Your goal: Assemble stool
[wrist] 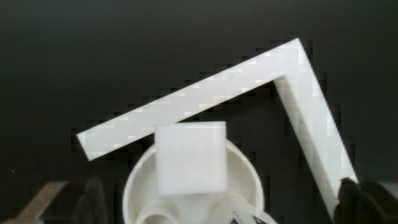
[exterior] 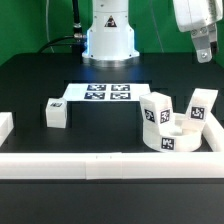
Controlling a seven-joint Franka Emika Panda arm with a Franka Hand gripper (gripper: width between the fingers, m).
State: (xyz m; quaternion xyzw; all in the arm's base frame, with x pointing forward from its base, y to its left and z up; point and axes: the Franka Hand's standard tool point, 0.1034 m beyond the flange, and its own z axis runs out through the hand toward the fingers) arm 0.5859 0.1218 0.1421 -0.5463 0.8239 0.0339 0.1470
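Black table (exterior: 40, 75): seat (exterior: 178, 135), legs (exterior: 56, 112), marker board (exterior: 105, 93)

The exterior camera stood off the table (exterior: 40, 85), somewhat raised. It looked across and down toward the arm's base (exterior: 108, 35) at middling range. The near border rail (exterior: 100, 163) lay along its foreground. The wrist camera rode at the gripper (exterior: 204, 52), high at the exterior view's right, and faced steeply downward at closer range. Both views covered the seat disc (exterior: 185, 143), the two slanted legs standing in it, and the rail corner (wrist: 290, 50) beside it.
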